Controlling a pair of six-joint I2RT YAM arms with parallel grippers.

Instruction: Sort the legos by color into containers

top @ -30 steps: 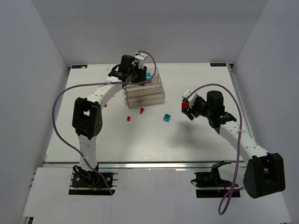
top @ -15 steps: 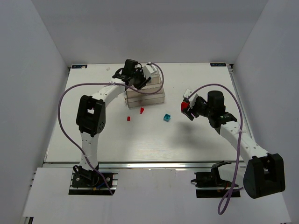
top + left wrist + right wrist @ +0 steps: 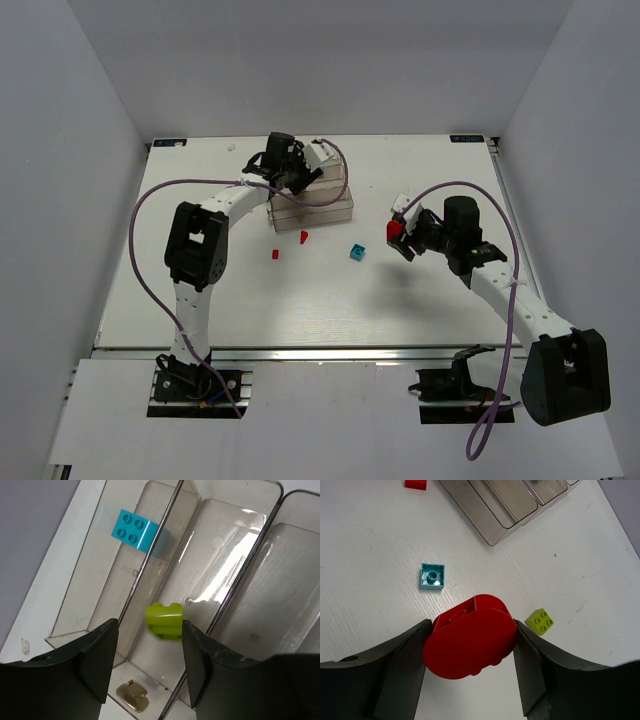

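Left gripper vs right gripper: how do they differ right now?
Left gripper is open, holding nothing; right gripper is shut on a red brick. Left gripper hangs over the containers, with a yellow-green brick in one of them below it; right gripper hangs over the table, apart from the containers. Both point down at a slant.

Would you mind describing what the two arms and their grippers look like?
Both the left arm and right arm have white links and bulky black joint housings, each trailed by a looping purple cable. The left gripper and right gripper have broad, matte black fingers with rounded tips.
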